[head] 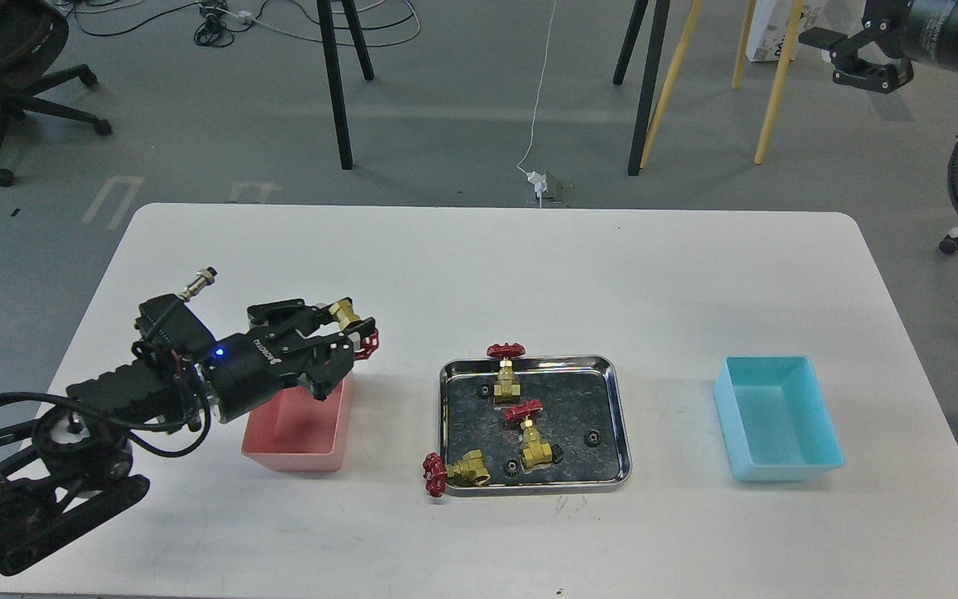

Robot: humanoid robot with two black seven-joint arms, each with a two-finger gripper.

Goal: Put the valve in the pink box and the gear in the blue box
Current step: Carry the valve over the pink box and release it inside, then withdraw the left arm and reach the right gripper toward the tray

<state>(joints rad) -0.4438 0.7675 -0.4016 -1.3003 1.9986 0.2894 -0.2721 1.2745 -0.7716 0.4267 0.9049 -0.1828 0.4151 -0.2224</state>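
Brass valve [349, 320] was clamped in left hand [344, 330] above pink box [300, 433]; right hand [853, 58] raised, grip unclear.

The tray [622, 416] is shiny polished steel, basically a mirror, with dark mottled reflections across its floor. The valve [349, 320] in the left gripper [348, 328] has a bright brass-looking body and a red painted-looking handwheel; the other valves [522, 433] look the same. Pink box [296, 437] and blue box [778, 420] are smooth matt plastic, no glare. Table [487, 274] is a plain white matt top with a few faint scuffs near the tray. Gripper body is matt black. The gears [591, 437] are dull black, too small to tell the material.
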